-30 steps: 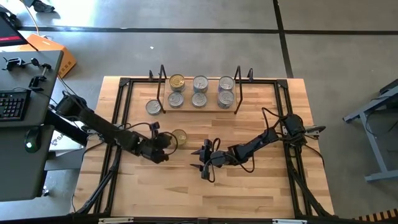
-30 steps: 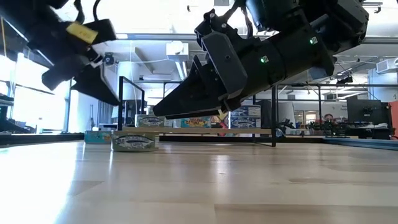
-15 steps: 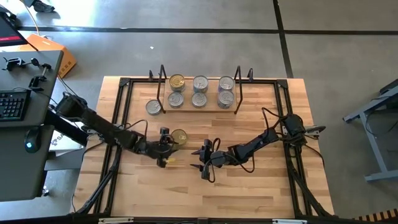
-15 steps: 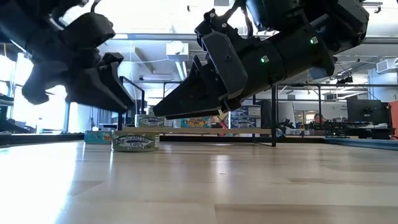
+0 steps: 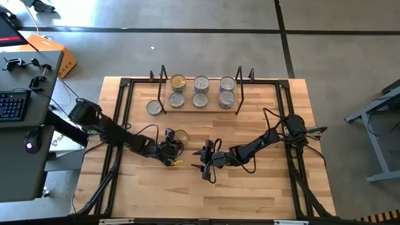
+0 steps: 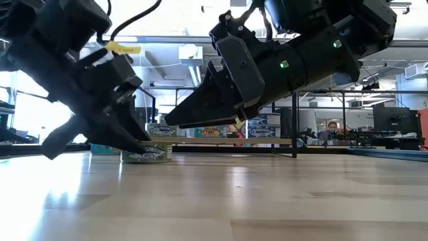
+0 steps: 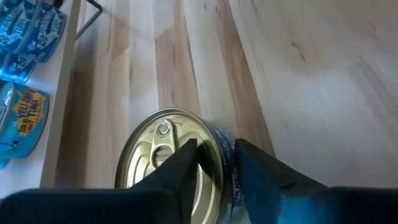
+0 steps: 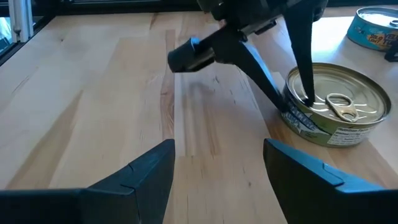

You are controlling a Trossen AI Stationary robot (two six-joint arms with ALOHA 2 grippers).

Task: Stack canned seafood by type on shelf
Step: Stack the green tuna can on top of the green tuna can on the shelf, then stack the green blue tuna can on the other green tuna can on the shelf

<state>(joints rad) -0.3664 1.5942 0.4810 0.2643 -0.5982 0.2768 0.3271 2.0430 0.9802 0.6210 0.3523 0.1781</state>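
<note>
Nearest, the right gripper waits mid-table, jaws released; at its 10 o'clock the left gripper straddles the gold tin's rim, whether clamped cannot be told; a silver tin waits beside the shelf; farthest, more than six tins are shelved.

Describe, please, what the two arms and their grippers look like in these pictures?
Both arms are black, jointed and slim, with loose black cables along them. The left gripper carries a small yellow tag; the right gripper shows green indicator lights on its body in the low view. Each ends in two dark, tapered fingers.
</note>
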